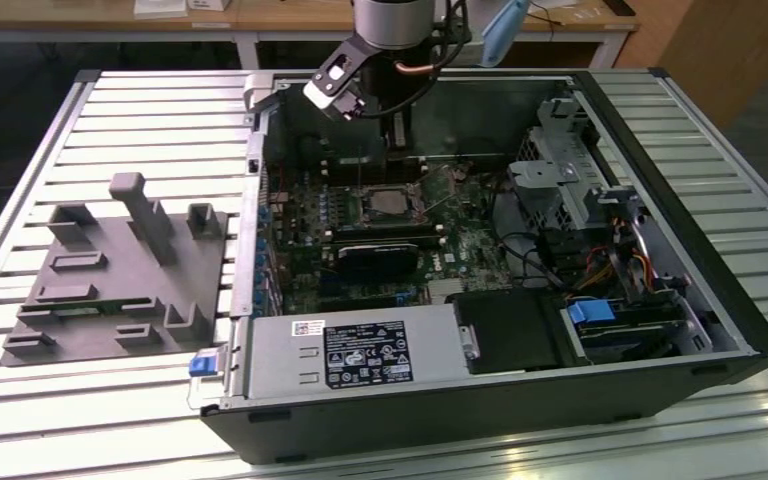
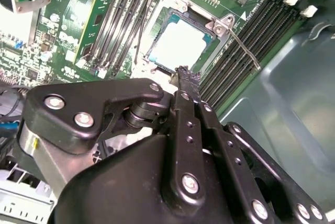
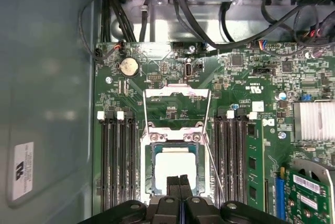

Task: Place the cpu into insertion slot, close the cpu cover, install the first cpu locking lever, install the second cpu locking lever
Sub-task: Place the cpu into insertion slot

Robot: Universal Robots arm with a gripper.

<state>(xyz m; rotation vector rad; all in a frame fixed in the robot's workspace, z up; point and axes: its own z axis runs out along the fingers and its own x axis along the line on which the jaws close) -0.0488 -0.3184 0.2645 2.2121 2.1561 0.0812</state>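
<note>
The cpu (image 3: 174, 167) lies flat in the insertion slot (image 3: 148, 182) on the green board, its silvery top bright in both wrist views (image 2: 180, 43). The cpu cover (image 3: 177, 93) stands hinged open beyond the slot, a thin silver frame with the board showing through its window. A thin wire locking lever (image 3: 214, 166) runs along one side of the slot and is raised free (image 2: 243, 46). My gripper (image 3: 179, 183) hangs just above the near edge of the cpu, shut with nothing between its fingers. In the exterior view the gripper (image 1: 394, 160) reaches down into the computer case over the slot (image 1: 387, 203).
Long black memory slots (image 3: 118, 166) flank the slot on both sides. Black cables (image 3: 157, 4) cross the case above the board. A power supply (image 1: 351, 355) and a drive cage (image 1: 578, 175) line the case. A grey fixture (image 1: 124, 265) sits at the exterior view's left.
</note>
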